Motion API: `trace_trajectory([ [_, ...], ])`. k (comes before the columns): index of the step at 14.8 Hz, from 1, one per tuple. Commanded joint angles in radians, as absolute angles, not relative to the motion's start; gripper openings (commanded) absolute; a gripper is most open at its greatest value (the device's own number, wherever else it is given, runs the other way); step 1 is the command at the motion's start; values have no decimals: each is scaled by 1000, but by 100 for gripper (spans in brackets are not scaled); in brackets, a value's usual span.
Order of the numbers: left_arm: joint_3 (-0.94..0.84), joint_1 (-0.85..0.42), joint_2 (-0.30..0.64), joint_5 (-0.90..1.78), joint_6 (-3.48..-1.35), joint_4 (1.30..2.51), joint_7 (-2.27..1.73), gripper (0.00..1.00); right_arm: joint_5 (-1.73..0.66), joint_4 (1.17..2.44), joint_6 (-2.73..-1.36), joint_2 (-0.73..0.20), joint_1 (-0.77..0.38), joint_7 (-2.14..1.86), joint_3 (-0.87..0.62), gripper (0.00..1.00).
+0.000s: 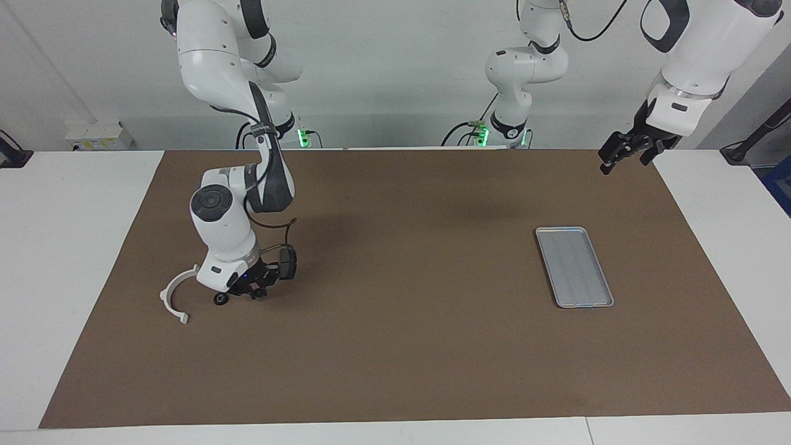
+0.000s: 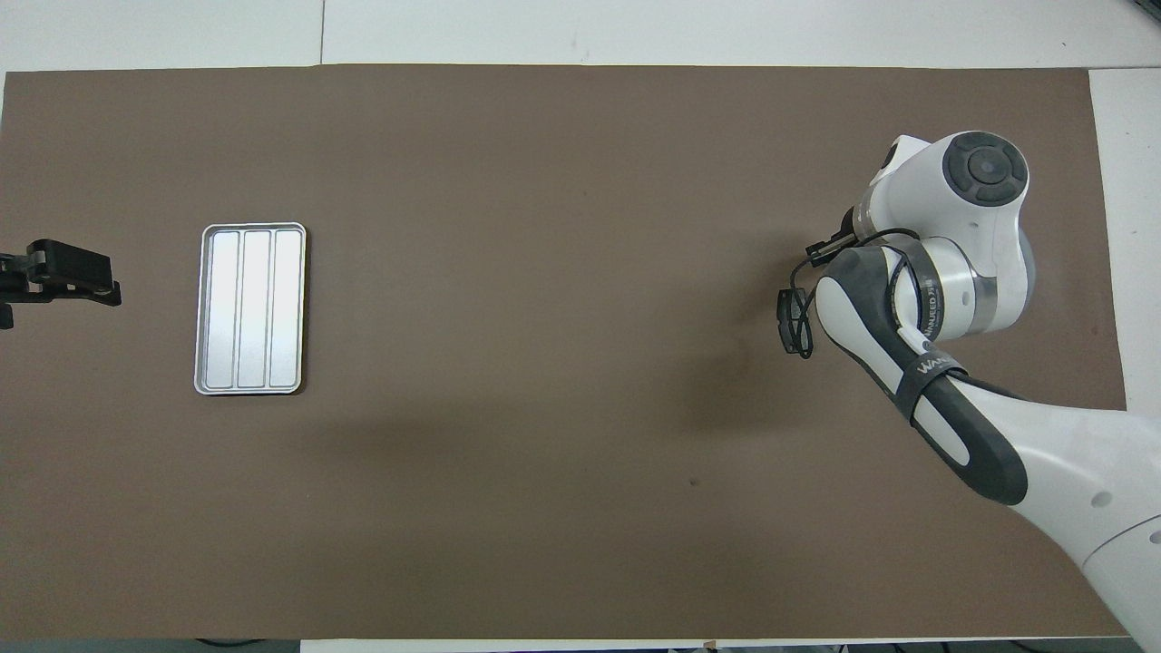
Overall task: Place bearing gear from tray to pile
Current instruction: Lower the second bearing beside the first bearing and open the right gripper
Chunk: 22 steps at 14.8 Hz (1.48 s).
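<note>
1. Bearing gear (image 1: 219, 300), a small dark round part, is most likely held just above the brown mat (image 1: 401, 346) near the surface's edge at the right arm's end. It is over the pile (image 1: 163, 298), between the white curved bracket (image 1: 162, 295) and a dark brake pad (image 1: 287, 264).
2. Tray (image 1: 573, 266), toward the left arm's end of the surface, holds nothing, so the transfer looks nearly done.
3. Right end effector (image 1: 250, 287) hangs low with its fingertips partly closed. It appears to grip the gear, though I cannot tell for sure.
4. Left end effector (image 1: 624, 151) waits, fingers spread and empty, above the middle of the surface's edge at its own end.
5. Handling judgement: the gear is probably metal, so rigid, dense for its size and smooth. It should take a firm pinch without damage, but it could slip or roll if nudged on edge.
6. Best hold, if regrasping were needed, would be across the outer rim from above, with the fingers straddling the round body squarely.
7. From overhead the right arm hides the gear, so contact is best judged from the facing view.
</note>
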State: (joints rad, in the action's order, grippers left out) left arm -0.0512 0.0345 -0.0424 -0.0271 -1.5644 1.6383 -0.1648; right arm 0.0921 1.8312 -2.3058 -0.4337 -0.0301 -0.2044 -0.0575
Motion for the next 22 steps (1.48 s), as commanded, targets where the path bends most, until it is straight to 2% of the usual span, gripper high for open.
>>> trace_trajectory([
  [1,-52,38,-51,-17,-1552,1643,-155,100,86,1856,-2353,-443,-26,-186,-63,0],
  [6,-51,38,-51,-17,-1552,1643,-155,100,86,1859,-2362,-449,-26,-186,-63,0],
  [7,-52,38,-51,-17,-1552,1643,-155,100,86,1855,-2355,-448,-26,-181,-63,20],
  [8,-51,38,-51,-17,-1552,1643,-155,100,87,1847,-2339,-436,-26,-163,-63,56],
  [9,-51,38,-51,-17,-1552,1643,-155,100,87,1841,-2309,-410,-29,-144,-63,83],
  [10,-51,38,-51,-17,-1552,1643,-155,100,95,1829,-2274,-382,-40,-134,-63,100],
  [13,-51,38,-51,-17,-1552,1643,-155,100,95,1752,-2220,-322,-35,-129,-60,100],
  [16,-51,38,-51,-17,-1552,1643,-156,100,89,1593,-2050,-302,-32,-132,-60,100],
  [21,-51,38,-51,-17,-1552,1643,-155,100,98,1594,-2022,-171,-31,-106,-52,99],
  [22,-51,38,-51,-17,-1552,1643,-155,100,92,1589,-1947,-141,-26,-98,-52,100],
])
